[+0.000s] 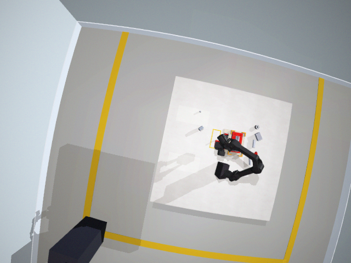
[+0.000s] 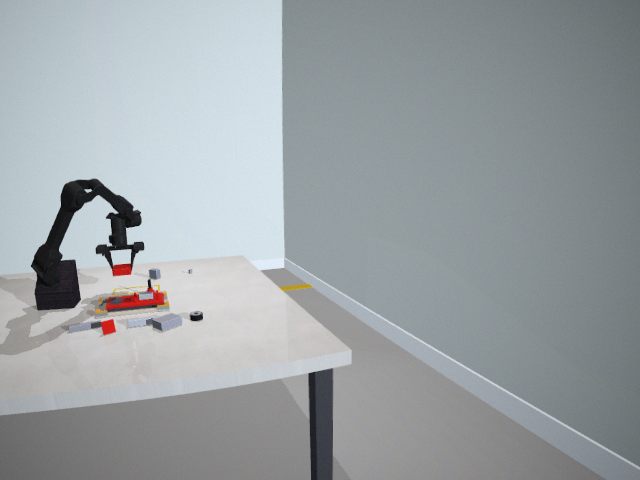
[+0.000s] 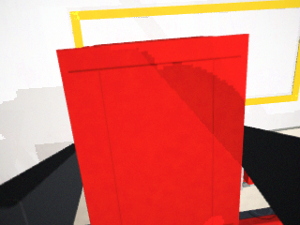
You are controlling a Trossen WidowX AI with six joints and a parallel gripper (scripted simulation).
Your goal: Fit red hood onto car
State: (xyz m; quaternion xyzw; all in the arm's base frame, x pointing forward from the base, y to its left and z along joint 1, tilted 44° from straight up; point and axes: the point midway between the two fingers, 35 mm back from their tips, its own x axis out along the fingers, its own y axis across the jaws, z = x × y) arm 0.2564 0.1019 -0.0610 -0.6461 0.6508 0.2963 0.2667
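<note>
Between the hand's fingers, wrist-view-only roof grooves (image 3: 110, 150).

Bright — hard shadows, top distorted.

The top view looks steeply down from high above the desk (image 1: 198, 192) (image 2: 206, 356), far enough back to take in floor and walls. The exterior view stands off to one side, slightly above desk height, facing across it towards a room corner. Both share the desk and arm (image 1: 243, 148) (image 2: 61, 222). The wrist view looks down between the pincer's fingers (image 1: 220, 147) (image 2: 122, 268), very close to the red hood (image 2: 122, 269) (image 3: 159, 136).
</note>
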